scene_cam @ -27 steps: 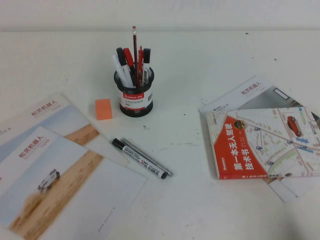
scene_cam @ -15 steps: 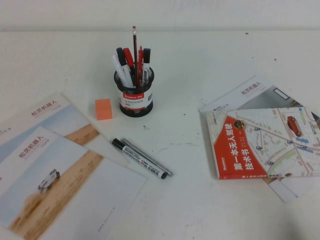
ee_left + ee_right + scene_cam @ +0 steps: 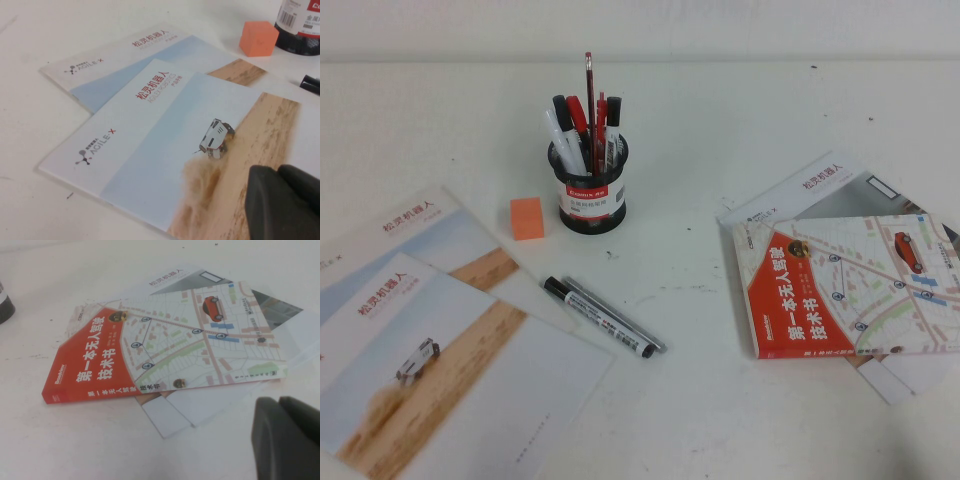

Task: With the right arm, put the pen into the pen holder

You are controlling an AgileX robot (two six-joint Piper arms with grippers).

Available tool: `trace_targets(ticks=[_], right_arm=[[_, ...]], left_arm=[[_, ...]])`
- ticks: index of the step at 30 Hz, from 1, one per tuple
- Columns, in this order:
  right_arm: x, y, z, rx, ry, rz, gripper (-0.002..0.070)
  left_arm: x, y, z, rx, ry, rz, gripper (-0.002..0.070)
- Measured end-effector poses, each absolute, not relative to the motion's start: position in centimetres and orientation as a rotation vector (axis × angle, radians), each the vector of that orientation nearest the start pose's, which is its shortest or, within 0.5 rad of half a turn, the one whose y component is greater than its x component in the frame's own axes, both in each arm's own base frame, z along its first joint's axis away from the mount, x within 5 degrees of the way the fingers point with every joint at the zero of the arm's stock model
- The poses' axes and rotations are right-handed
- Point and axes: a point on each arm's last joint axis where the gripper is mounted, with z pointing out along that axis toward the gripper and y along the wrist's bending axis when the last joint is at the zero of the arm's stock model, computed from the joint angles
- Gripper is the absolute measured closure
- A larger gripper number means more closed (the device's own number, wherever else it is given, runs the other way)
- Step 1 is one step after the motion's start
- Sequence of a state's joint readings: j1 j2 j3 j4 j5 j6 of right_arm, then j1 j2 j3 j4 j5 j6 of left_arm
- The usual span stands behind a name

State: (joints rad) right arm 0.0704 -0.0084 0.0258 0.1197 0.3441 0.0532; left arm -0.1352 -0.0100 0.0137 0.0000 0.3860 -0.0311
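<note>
Nothing on the table has shifted since the earlier frames: the pen (image 3: 599, 318) lies flat in front of the pen holder (image 3: 588, 188), touching a thinner silver pen (image 3: 617, 314) along its length, its capped end by the brochures (image 3: 430, 340). An orange block (image 3: 527, 217) sits just left of the holder, and a red-and-map book (image 3: 850, 290) lies well to its right. Left gripper (image 3: 285, 202) hangs over the brochures and right gripper (image 3: 287, 437) near the book; both are pressed together, holding nothing.
</note>
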Motion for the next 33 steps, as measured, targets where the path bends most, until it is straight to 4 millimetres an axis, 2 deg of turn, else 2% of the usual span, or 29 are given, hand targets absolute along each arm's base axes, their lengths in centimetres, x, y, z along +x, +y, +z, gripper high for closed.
trace_targets(ticks=[18, 23, 28, 33], right_arm=[[5.3, 0.8, 17.4, 0.062, 1.846, 0.206, 0.0696], [5.3, 1.0, 17.4, 0.103, 1.844, 0.269, 0.0696], [5.3, 1.5, 17.9, 0.24, 1.801, 0.465, 0.0696], [5.3, 2.1, 18.9, 0.551, 1.661, 0.873, 0.0696]], left_arm=[[5.2, -0.7, 17.4, 0.098, 1.872, -0.115, 0.0676], [5.2, -0.7, 17.4, 0.098, 1.872, -0.115, 0.0676], [5.2, -0.7, 17.4, 0.098, 1.872, -0.115, 0.0676], [5.2, -0.7, 17.4, 0.098, 1.872, -0.115, 0.0676]])
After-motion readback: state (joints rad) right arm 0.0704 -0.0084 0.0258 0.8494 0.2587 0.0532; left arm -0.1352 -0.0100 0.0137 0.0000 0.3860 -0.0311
